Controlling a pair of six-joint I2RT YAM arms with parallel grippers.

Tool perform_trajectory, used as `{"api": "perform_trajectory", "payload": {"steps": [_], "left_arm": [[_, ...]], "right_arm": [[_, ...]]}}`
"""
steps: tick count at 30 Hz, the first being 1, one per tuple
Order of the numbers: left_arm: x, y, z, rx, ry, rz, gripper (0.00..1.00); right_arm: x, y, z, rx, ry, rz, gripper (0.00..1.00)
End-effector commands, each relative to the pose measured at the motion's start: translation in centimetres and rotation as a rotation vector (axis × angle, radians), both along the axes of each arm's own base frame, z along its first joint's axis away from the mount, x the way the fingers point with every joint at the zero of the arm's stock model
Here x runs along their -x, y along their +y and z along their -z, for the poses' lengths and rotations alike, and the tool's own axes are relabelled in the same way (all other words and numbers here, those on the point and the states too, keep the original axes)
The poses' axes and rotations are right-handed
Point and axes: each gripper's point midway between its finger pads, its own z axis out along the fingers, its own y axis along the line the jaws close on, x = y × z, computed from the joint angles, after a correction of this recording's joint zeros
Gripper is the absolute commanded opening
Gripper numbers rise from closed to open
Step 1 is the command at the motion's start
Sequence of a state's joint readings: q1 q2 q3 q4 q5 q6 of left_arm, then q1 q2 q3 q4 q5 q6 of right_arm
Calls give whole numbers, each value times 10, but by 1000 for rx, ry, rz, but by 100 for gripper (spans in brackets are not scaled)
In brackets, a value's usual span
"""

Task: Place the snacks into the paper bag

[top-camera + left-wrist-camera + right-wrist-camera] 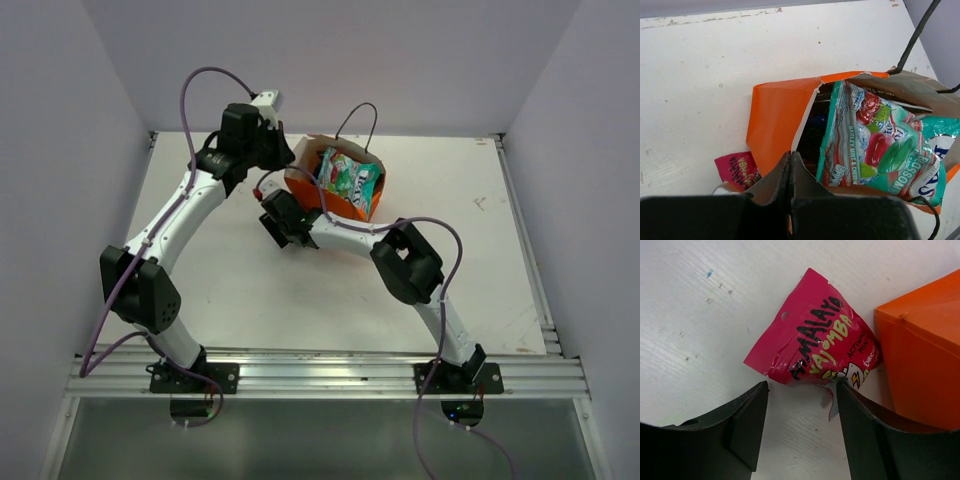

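Left gripper is clamping the paper bag near the desk's far edge; right gripper is partly open over the pink-red packet

The paper bag is bright orange outside and dull brown inside, seen at the upper right of the left wrist view. Its thin handles are black. The teal-green packet carries red cherries, green leaves and white lettering. The small packet is hot pink with black and yellow-green lettering. The table is white with grey scuffs and a blue fleck at upper left. The arms are white with black joints, and their cables are purple.
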State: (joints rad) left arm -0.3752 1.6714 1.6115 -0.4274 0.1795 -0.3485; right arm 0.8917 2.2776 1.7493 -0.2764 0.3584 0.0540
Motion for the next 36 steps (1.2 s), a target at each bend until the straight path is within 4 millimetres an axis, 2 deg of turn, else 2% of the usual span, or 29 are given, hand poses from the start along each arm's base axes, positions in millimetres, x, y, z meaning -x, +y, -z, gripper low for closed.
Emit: {"api": "perform_trajectory", "payload": {"steps": [1,3,9,15,17,21,27,32,36], "left_arm": [[1,0,-10,15,-26,13,0],[0,-1,-9,15,-24,14,0],[1,-2,-6,18,-14,21,0],[1,-3,-6,21,-16,22,0],[0,-4,-7,26,-16,23,0],[1,-5,-6,29,-13,26,0],[0,-5,-6,29,-15,28,0],[1,-6,-7,31,-14,30,0],[1,-5,-3,28,-4,30,0]], "right_arm": [[-20,-2,-20,-44,-62,59,61],[-24,2,-27,-57,-78,55,61],[-35,1,-30,-56,-100,80,59],[-37,6,-66,-111,-144,70,60],[-39,8,-69,-113,-151,64,61],[-41,7,-65,-104,-150,71,61],[-42,6,-76,-116,-167,75,61],[-49,1,-60,-99,-154,89,62],[-60,-3,-59,-90,-173,111,62]]}}
